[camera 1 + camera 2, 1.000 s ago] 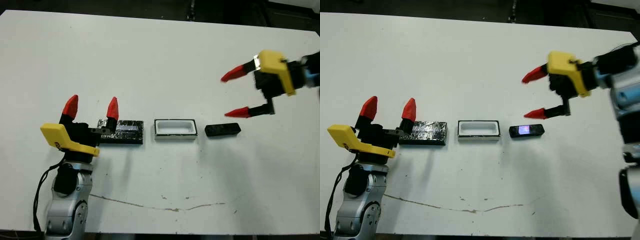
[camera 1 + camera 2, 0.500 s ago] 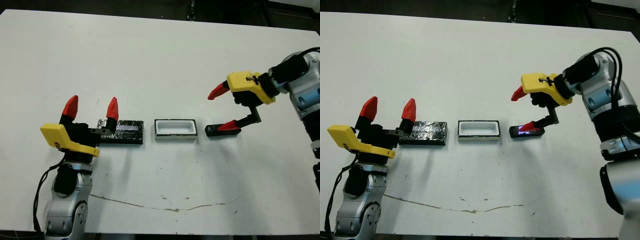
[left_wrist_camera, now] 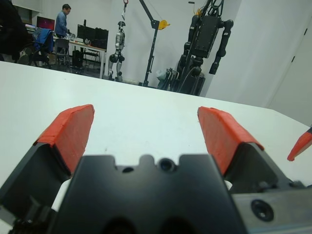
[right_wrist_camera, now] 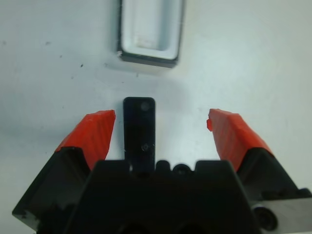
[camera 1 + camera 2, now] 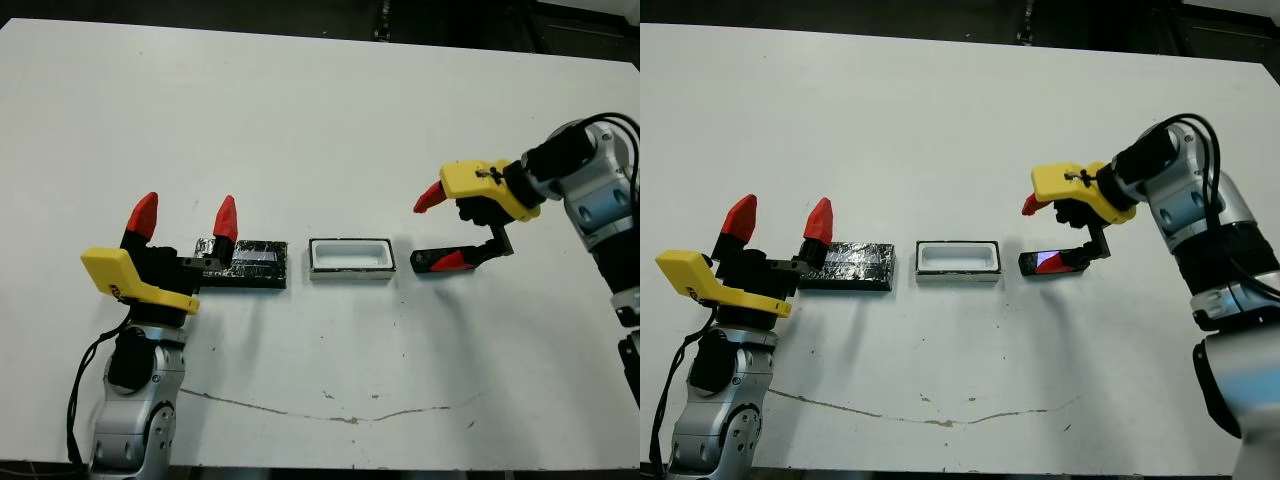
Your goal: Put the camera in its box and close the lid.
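The camera (image 5: 469, 256) is a slim black bar lying on the white table just right of the box (image 5: 350, 243), a small white-rimmed tray. My right gripper (image 5: 438, 230) hangs open over the camera, one red finger crossing the bar's left part. In the right wrist view the camera (image 4: 139, 129) lies between the fingers (image 4: 100, 127), nearer one of them, with the box (image 4: 146, 54) beyond. The lid (image 5: 250, 265), a glossy black slab, rests left of the box. My left gripper (image 5: 183, 215) stands open at the lid's left end, holding nothing.
A thin dark line (image 5: 330, 410) runs across the table near its front edge. In the left wrist view, humanoid robots on stands (image 3: 207, 39) and a person (image 3: 62, 22) at a desk show far beyond the table, and a tip of the right gripper (image 3: 302, 144) shows.
My right gripper has come down and leftward from above the table's right side and now straddles the camera. The left arm, lid, box and camera have stayed put.
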{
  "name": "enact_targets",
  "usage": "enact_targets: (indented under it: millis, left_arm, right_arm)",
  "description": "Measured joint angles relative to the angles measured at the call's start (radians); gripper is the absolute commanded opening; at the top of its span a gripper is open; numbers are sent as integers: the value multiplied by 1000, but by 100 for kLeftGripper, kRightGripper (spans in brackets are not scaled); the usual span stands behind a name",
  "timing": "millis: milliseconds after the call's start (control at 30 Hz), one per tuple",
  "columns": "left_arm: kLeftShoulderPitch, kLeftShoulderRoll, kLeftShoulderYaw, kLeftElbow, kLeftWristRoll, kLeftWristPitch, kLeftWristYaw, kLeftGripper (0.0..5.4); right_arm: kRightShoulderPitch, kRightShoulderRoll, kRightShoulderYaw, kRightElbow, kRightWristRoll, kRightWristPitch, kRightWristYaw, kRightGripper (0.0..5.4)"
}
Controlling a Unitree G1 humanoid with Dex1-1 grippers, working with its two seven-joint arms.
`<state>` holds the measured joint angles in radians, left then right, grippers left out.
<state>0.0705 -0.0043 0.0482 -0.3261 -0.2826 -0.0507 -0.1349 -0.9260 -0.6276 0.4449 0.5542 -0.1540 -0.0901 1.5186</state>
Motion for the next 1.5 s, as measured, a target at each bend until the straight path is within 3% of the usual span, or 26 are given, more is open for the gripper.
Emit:
enact_targets:
  millis: [267, 667, 1033, 1233, 1500]
  left_arm:
    - [1, 0, -1, 0, -1, 0, 0, 540]
    - [3, 0, -4, 0, 7, 0, 0, 540]
    - [4, 0, -5, -1, 12, 0, 0, 540]
    - [4, 0, -5, -1, 12, 0, 0, 540]
    - [4, 0, -5, -1, 13, 0, 2, 540]
  right_arm:
    - [39, 10, 5, 37, -4, 1, 6, 470]
    - [58, 11, 9, 35, -7, -18, 6, 305]
    - [111, 12, -34, -17, 5, 52, -58, 168]
    - [114, 20, -48, -26, 13, 115, -87, 167]
    - [113, 23, -58, -38, 13, 135, -123, 167]
